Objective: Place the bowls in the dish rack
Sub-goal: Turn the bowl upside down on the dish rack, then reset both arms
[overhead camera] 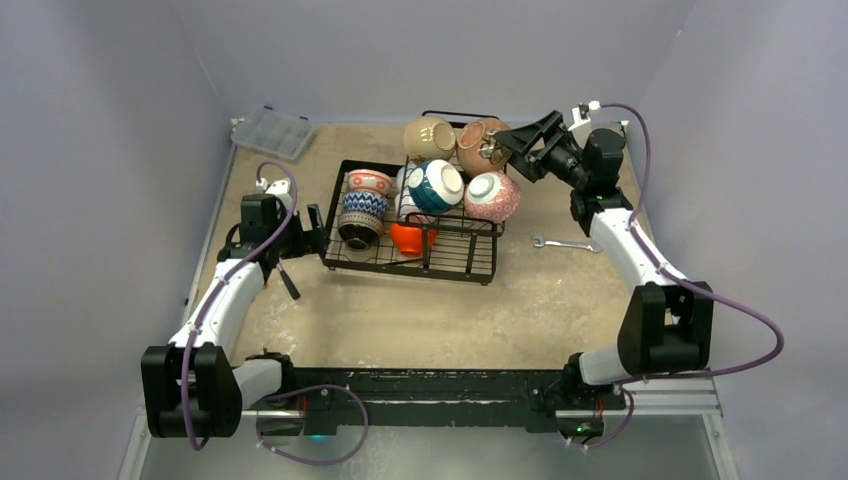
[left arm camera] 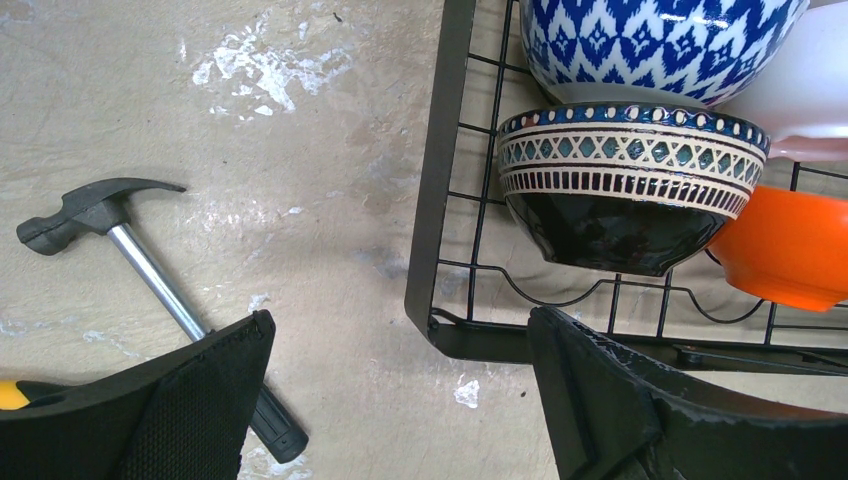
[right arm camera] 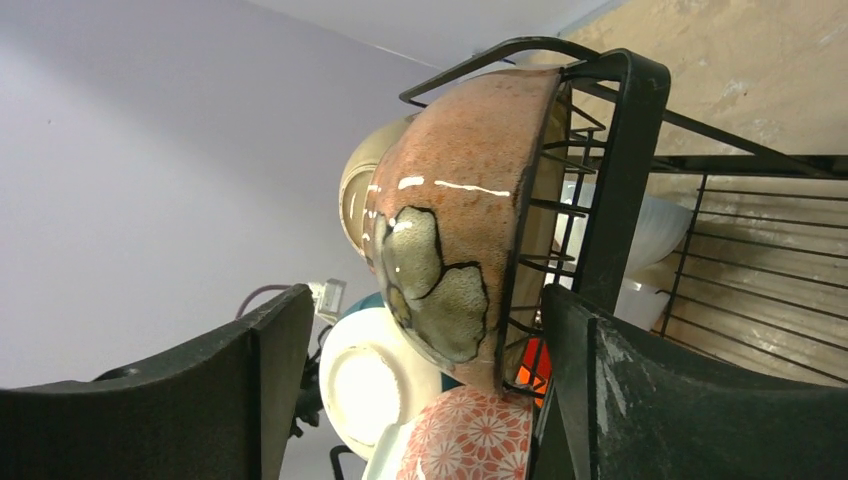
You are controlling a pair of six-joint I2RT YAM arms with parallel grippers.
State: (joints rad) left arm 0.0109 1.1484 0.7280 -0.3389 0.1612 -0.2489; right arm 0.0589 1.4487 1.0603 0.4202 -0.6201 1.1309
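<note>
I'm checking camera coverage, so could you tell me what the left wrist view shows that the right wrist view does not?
Left wrist only: the hammer on the table, the blue-patterned bowl, the banded black bowl. Right wrist only: the speckled pink bowl on edge in the raised basket, the red floral bowl. Both: the black wires of the dish rack.

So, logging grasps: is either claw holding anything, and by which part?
Nothing held: right claw open astride the rust-orange bowl in the dish rack; left claw open, empty.
</note>
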